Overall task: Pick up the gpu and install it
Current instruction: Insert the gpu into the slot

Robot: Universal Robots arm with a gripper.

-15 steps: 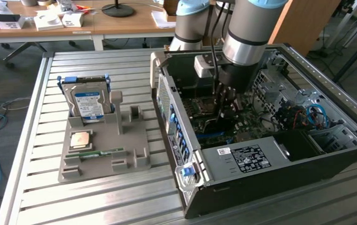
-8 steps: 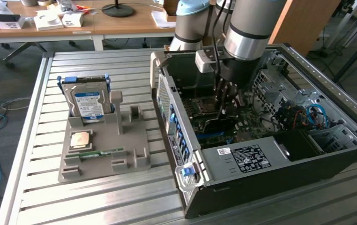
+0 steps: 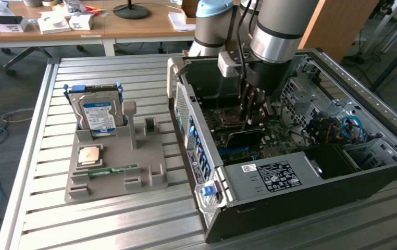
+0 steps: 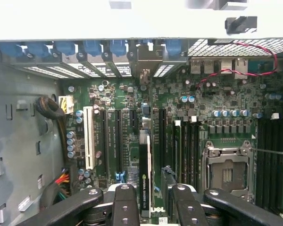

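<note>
one gpu [image 4: 145, 176] between gripper [image 4: 151, 197] fingers

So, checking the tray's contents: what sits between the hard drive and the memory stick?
In the exterior view, a square processor chip lies flat on the grey tray between the upright hard drive and the memory stick.

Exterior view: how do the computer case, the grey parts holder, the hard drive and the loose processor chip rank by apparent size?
1. Computer case
2. Grey parts holder
3. Hard drive
4. Processor chip

The differences are plain enough that nearness to the camera hardly matters.
</note>
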